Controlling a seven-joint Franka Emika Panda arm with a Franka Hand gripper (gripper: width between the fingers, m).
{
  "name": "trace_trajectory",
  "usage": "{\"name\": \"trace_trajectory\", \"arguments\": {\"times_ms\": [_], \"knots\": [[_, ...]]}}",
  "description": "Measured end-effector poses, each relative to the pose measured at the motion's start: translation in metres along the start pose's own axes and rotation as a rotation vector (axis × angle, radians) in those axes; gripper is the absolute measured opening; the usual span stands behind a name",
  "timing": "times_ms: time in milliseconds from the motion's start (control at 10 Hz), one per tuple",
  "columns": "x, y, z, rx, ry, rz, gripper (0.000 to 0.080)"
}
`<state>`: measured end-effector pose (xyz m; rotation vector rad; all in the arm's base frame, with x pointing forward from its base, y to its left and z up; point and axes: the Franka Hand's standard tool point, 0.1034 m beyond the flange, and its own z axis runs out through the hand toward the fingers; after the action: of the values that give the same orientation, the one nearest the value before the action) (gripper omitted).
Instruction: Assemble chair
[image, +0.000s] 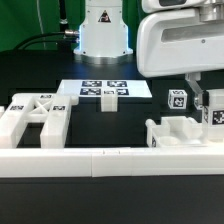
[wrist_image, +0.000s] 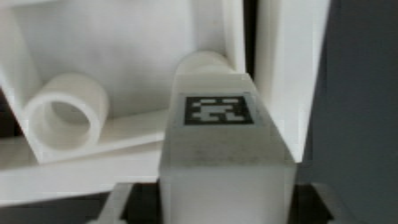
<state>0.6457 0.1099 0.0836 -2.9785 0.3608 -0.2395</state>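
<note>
Surface: black table (image: 40, 70), green backdrop (image: 25, 20).
Claw (image: 206, 105): half closed, clamped on white tagged leg (wrist_image: 222, 150).
Ahead of claw: rounded white part (wrist_image: 68, 115), beside the leg.

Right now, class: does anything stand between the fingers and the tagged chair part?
Nothing visible does: the tagged chair part sits directly between the fingers, with no other piece in the gap.

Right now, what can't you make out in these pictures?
End effector: exterior view, the arm's white housing and the picture's edge hide whether it grips anything.
Tagged chair part: wrist view, its near end is blurred and cut off by the edge.
Marker board: exterior view, its tags are too small to read.
</note>
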Motion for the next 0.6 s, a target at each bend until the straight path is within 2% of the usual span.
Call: {"name": "trace_trajectory", "arguments": {"times_ms": [400, 600], "knots": [[-0.0004, 0.0015, 0.0006, -0.009, 0.004, 0.324, 0.0285], [-0.0007, 0.0009, 0.0007, -0.026, 0.018, 0.521, 0.0285]]}}
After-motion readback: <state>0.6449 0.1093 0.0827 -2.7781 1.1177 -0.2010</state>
